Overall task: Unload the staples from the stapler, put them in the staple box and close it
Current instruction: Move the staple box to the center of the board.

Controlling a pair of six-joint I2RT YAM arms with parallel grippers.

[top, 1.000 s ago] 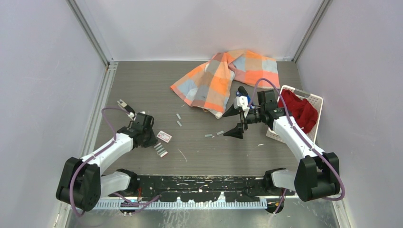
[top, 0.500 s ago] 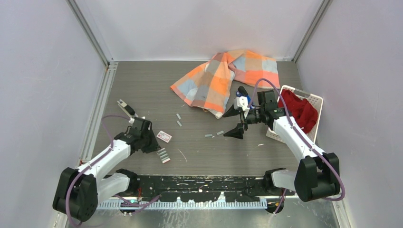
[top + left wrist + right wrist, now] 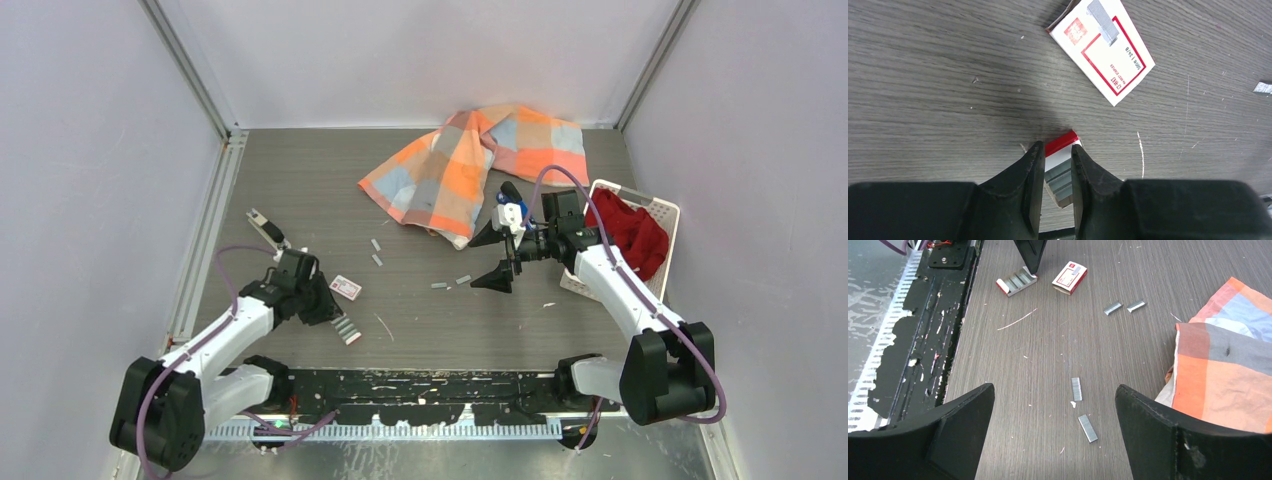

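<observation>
place: robot lab cell | evidence: plain walls (image 3: 420, 50), aluminium frame (image 3: 187, 65), enclosed table (image 3: 300, 180)

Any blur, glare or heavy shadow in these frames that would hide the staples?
Top external: even light, no glare, but the staples are mere specks. Left wrist: table grain sharp, a soft shadow ahead of the left gripper's fingers. Right wrist: staples sharp; the right gripper's fingers dark, featureless.
</observation>
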